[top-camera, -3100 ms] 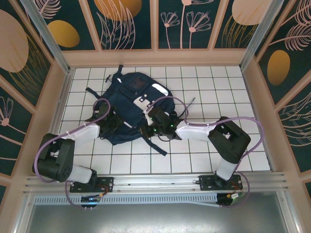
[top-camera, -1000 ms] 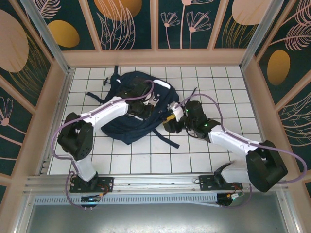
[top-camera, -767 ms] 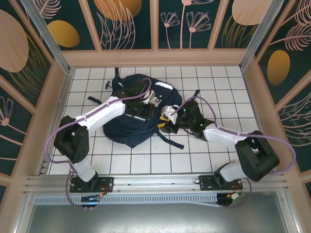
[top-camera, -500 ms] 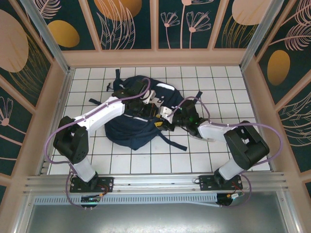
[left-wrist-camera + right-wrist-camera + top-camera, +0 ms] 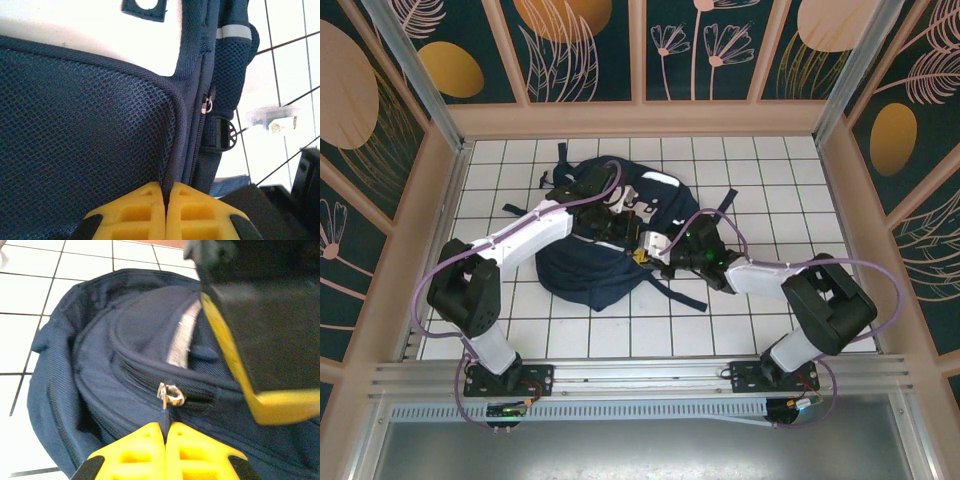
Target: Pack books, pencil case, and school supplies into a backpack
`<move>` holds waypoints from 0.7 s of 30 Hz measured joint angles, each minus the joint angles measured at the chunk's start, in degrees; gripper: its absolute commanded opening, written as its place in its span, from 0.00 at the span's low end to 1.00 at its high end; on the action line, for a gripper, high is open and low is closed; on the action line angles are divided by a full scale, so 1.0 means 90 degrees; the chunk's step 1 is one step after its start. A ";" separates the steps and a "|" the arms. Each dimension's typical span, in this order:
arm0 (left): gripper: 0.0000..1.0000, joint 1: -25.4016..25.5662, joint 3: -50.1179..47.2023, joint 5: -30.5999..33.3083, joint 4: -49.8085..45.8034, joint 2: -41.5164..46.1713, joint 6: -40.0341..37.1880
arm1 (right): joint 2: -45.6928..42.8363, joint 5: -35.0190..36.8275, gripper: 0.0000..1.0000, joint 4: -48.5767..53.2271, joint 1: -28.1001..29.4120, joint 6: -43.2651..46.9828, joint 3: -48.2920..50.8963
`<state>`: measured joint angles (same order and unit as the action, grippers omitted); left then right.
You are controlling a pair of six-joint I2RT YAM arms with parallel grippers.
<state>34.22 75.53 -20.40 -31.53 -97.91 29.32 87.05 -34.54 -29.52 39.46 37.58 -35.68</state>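
The dark navy backpack [image 5: 590, 265] lies on the white tiles, its white patch [image 5: 660, 180] at the far side. My left gripper [image 5: 623, 226] sits over its middle. In the left wrist view this gripper [image 5: 165, 186] is shut on the piped edge of the mesh pocket [image 5: 85, 130]. My right gripper [image 5: 650, 252] reaches in from the right. In the right wrist view it [image 5: 165, 427] is shut on the blue zipper tab under a metal ring [image 5: 171, 394]. The books and school supplies are out of view.
A black strap [image 5: 680, 293] trails over the tiles in front of the backpack, and another [image 5: 724, 200] lies to its right. A buckle [image 5: 220, 134] hangs by the bag's side. Wooden walls [image 5: 640, 118] close in the tiled floor [image 5: 790, 200].
My right gripper has moved left onto the backpack's zipper. The left gripper has shifted slightly on the bag. The backpack has kept nearly the same place and shape.
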 measured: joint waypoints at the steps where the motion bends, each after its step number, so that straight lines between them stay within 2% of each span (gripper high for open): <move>1: 0.00 -0.0012 -0.0032 -0.0017 0.0051 0.0024 0.0068 | -0.0046 0.0073 0.00 0.0029 0.0107 0.0000 0.0019; 5: 0.00 -0.0019 -0.0061 -0.0049 0.0131 0.0039 0.0410 | -0.0056 0.0610 0.00 -0.0056 0.0614 -0.0204 0.0032; 9: 0.00 -0.0066 -0.0204 -0.0187 0.0318 0.0036 0.0882 | 0.0432 0.1396 0.03 -0.0726 0.1277 -0.0792 0.0002; 13: 0.00 -0.0104 -0.0214 -0.0206 0.0311 -0.0226 0.1161 | 0.1122 0.1984 0.17 -0.1229 0.1712 -0.1229 -0.0204; 16: 0.00 -0.0148 -0.0209 -0.0257 0.0389 -0.0362 0.1231 | 0.1229 0.2055 0.28 -0.1328 0.1931 -0.1280 -0.0209; 21: 0.00 -0.0209 -0.0100 -0.0325 0.0726 -0.0372 0.1253 | 0.0532 0.1450 0.31 -0.0889 0.2183 -0.0707 0.0131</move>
<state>32.34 74.63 -23.33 -24.99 -101.25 40.60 91.83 -21.50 -37.52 59.11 31.22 -34.50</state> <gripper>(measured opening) 0.046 0.300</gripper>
